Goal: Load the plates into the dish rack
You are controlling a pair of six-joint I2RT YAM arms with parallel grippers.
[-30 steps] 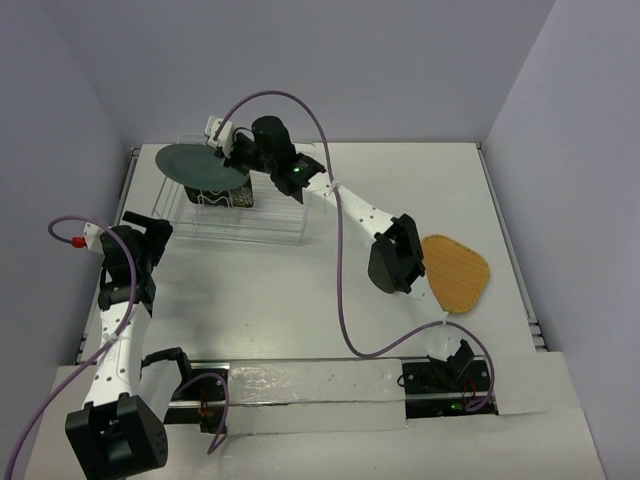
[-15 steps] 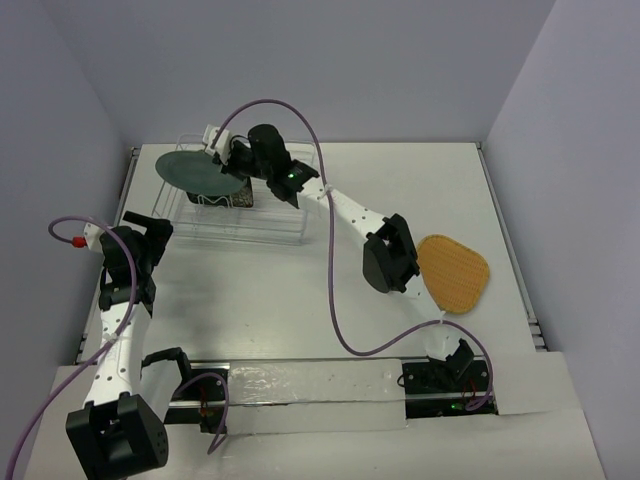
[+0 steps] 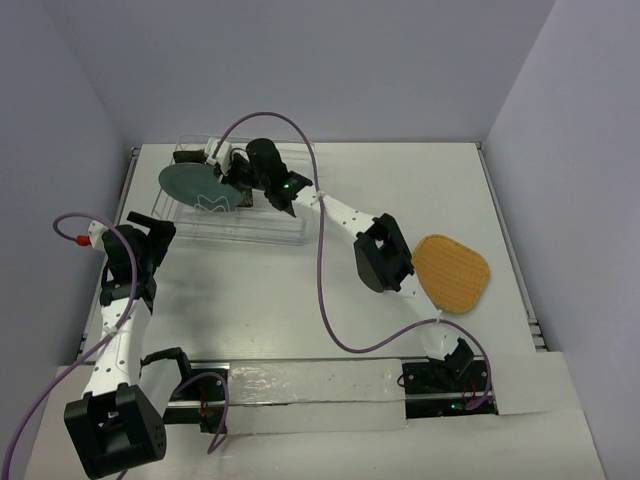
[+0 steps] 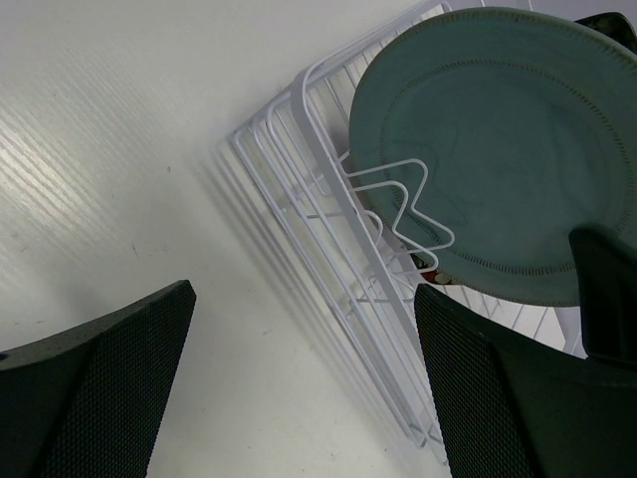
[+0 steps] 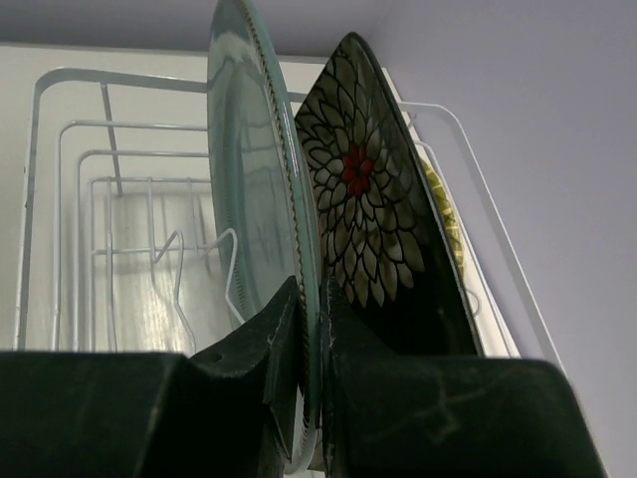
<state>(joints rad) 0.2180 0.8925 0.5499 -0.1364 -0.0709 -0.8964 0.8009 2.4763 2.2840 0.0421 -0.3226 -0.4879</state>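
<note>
— Right pincer (image 5: 309, 319) clenched on the rim of the round teal-grey plate (image 5: 254, 179); plate stands on edge among the dish rack (image 5: 70, 199) dividers. Square black flowered plate (image 5: 373, 219) just right of the pincer, sliver of yellow plate (image 5: 443, 214) beyond that.
— Left pincer (image 4: 304, 383)?
— Released, gaping wide, rack corner ahead of it. White worktop (image 3: 300, 300), pale lilac walls. Only the top view shows the orange woven plate (image 3: 452, 272), flat, well apart to the right of the right pincer. Only the right wrist shows the flowers.
</note>
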